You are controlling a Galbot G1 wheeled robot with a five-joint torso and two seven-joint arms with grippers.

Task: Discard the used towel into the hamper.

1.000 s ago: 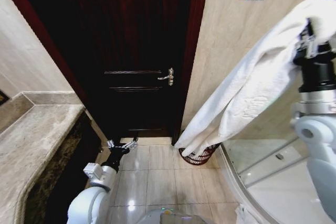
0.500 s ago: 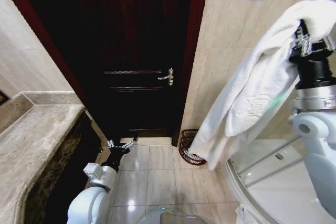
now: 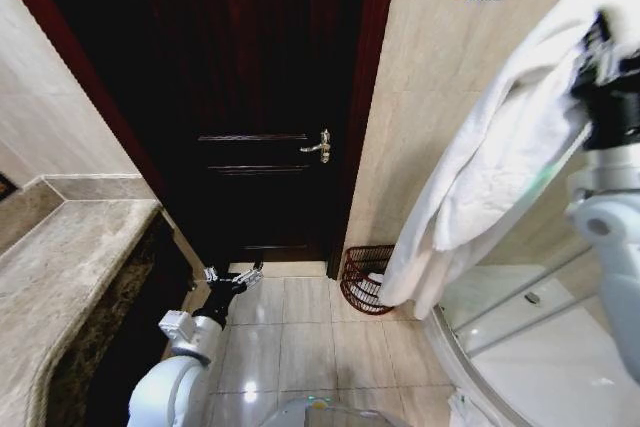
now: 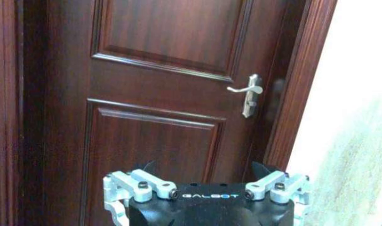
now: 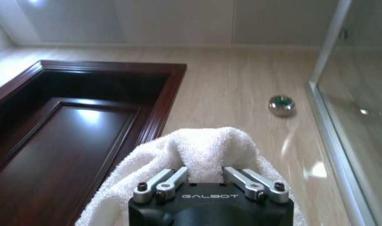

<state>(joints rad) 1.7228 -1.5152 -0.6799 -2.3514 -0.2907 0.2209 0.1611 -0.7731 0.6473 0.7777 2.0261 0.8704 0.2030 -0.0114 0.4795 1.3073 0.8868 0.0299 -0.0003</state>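
White towel (image 3: 500, 137) clenched in right gripper (image 5: 207, 173) jaws, raised above hamper (image 3: 364, 279)

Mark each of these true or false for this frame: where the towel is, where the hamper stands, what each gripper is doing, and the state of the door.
1. The right gripper is shut on the towel, holding it high. True.
2. The towel lies inside the hamper. False: it hangs in the air from the gripper, its lower end beside the hamper's rim.
3. The hamper stands on the floor by the door frame, against the tiled wall. True.
4. The left gripper holds a corner of the towel. False: it is open and empty, low near the door.
5. The door stands open. False: it is closed.
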